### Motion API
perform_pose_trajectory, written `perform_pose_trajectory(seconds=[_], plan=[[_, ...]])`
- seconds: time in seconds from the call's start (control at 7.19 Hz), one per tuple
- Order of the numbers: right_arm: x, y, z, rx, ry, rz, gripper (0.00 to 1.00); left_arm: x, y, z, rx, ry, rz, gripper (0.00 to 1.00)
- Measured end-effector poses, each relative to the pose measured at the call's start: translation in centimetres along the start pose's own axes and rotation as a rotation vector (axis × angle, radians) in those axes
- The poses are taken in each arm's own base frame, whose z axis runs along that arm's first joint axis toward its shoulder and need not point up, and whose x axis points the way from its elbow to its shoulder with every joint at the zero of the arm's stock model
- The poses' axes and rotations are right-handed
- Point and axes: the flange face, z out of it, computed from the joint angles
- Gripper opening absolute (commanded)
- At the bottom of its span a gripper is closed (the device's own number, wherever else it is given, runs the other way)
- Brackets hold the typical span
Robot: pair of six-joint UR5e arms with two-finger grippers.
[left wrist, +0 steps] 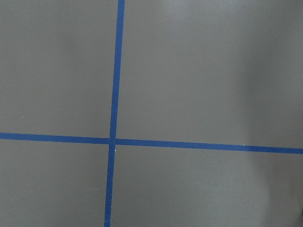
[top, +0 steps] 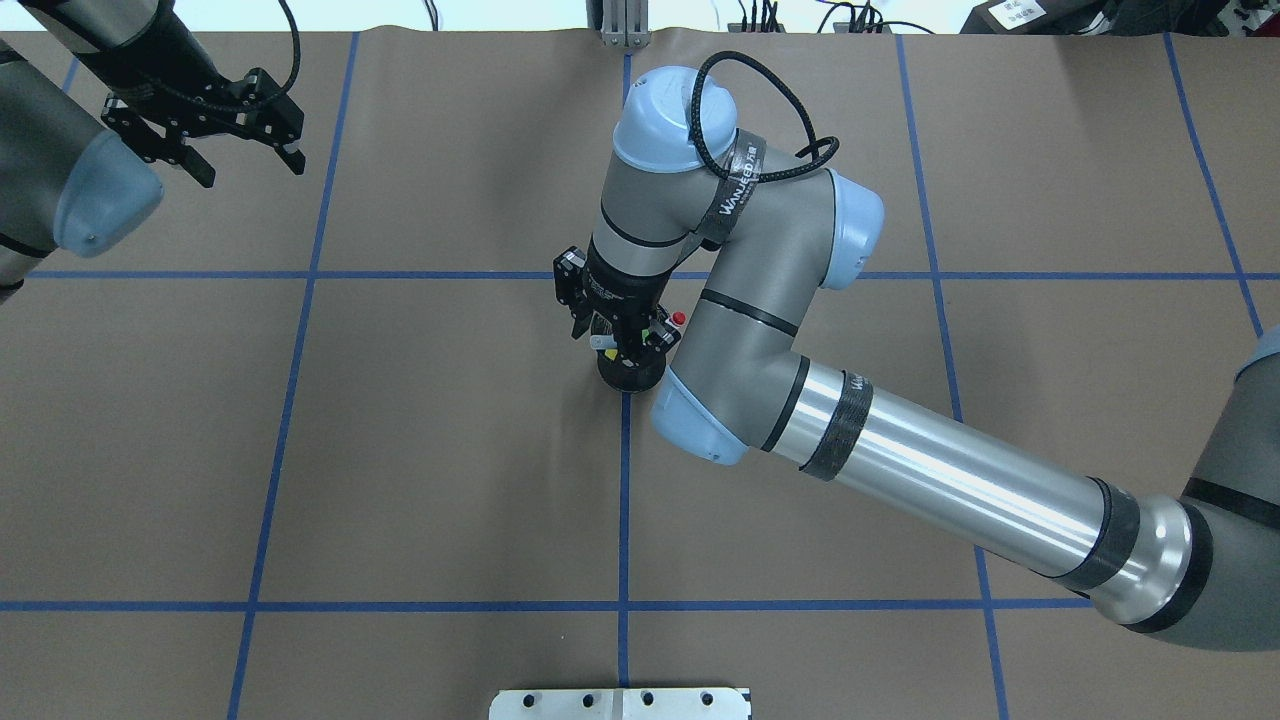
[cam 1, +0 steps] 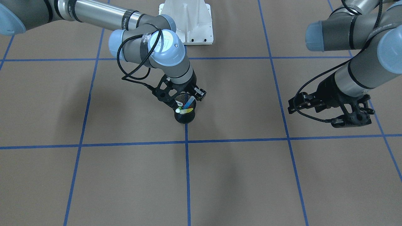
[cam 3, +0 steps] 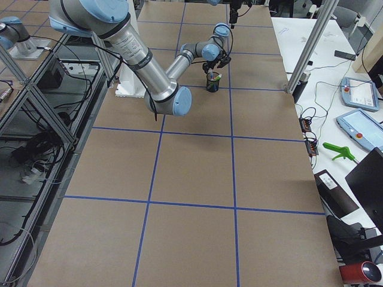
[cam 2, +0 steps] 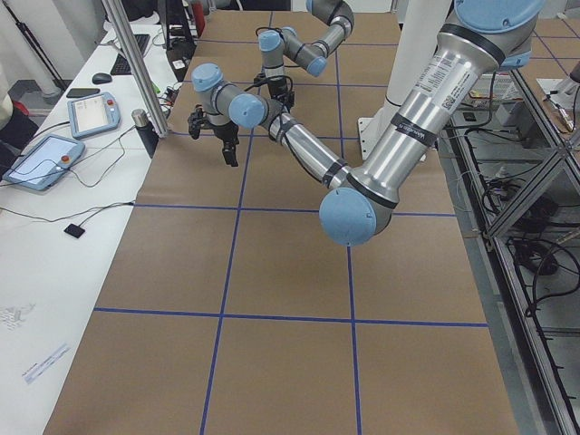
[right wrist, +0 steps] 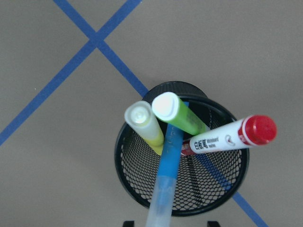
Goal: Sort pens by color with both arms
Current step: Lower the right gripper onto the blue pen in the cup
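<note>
In the right wrist view, nearest the lens, the blue pen [right wrist: 166, 179] runs from the bottom edge up into the centre of the frame, leaning out of the black mesh cup [right wrist: 137, 189] toward the camera. Only two small black finger tips show at the bottom edge either side of it, so I cannot tell whether the pincer has closed on it or merely straddles it. Behind it the yellow pen [right wrist: 144, 124] and the green pen [right wrist: 180, 113] stand tilted at centre, and the white pen with the red cap [right wrist: 227, 137] leans out over the rim toward the right. All four sit in the one cup, which fits a sort that has yet to begin. The right gripper [cam 1: 185, 100], at centre in the front-facing view, hangs directly over the cup's mouth, probably to draw out the tallest, most reachable pen. The cup stands on a blue tape line [right wrist: 94, 40] on the brown table [cam 1: 125, 182]. Farther off, the left gripper [top: 225, 125] hovers at the upper left of the overhead view with its fingers spread apart and nothing between them, well away from the cup, likely waiting for its turn or a handover; its wrist camera sees only bare table and tape.
</note>
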Motion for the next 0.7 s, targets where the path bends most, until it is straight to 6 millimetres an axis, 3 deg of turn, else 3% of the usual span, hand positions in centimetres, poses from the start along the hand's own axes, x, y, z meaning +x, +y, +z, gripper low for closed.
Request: perform_pose_trajectory(seconds=[0.7], plan=[[-0.3,-1.6,0.1,0.020,0.009,-0.024,0.45,0.1,0.2,-0.1,0.002,0.001,0.003,1.00]])
